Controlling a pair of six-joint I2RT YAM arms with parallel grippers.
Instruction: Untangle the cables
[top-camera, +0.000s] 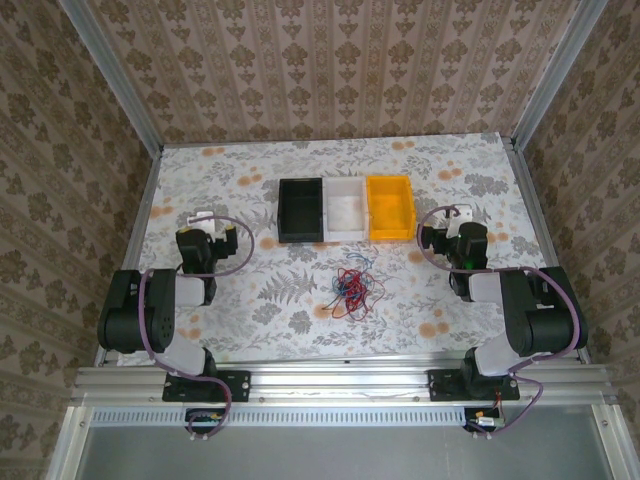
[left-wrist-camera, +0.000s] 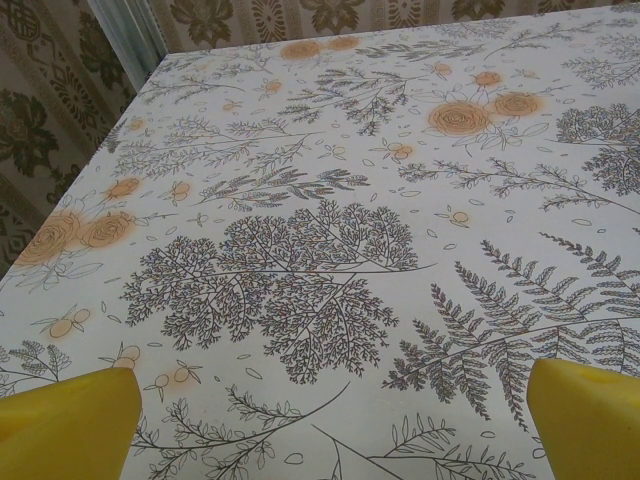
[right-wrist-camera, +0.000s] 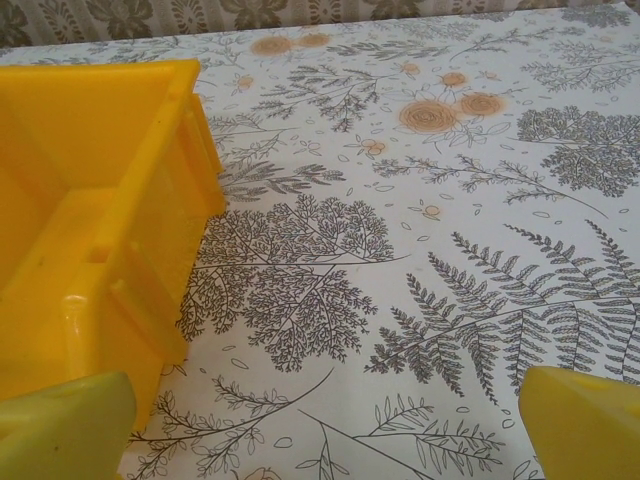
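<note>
Patterned wallpaper on three sides, metal frame posts at the corners, floral-print bench below.

Items, left to right:
- My left tool: fingers apart, holding nothing, over bare bench well apart from the work.
- Black bin, white bin, yellow bin: touching in a row at the far side.
- Cables: red, blue and dark strands in one loose tangle on the bench, nearer me than the bins, between my arms.
- My right tool: fingers apart, holding nothing, just beside the yellow bin.

Progress, by my judgement: nothing is separated yet and every strand is left to do.
</note>
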